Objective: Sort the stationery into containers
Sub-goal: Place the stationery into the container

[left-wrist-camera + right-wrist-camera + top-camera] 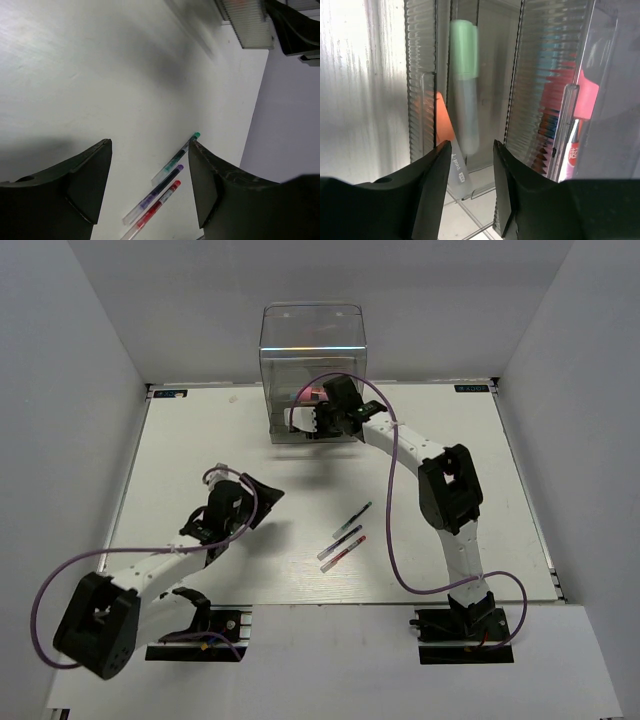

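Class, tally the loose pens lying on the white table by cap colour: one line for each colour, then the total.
green-capped pen: 1
purple-capped pen: 1
red-capped pen: 1
Total: 3

Three pens [340, 542] lie together on the table [200, 430], before the cabinet [312, 350].

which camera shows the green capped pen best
The left wrist view: the green capped pen is close, its cap colour and clear barrel plain. The top external view shows it as a small thin stick beside two other pens; the right wrist view faces the cabinet and misses it.
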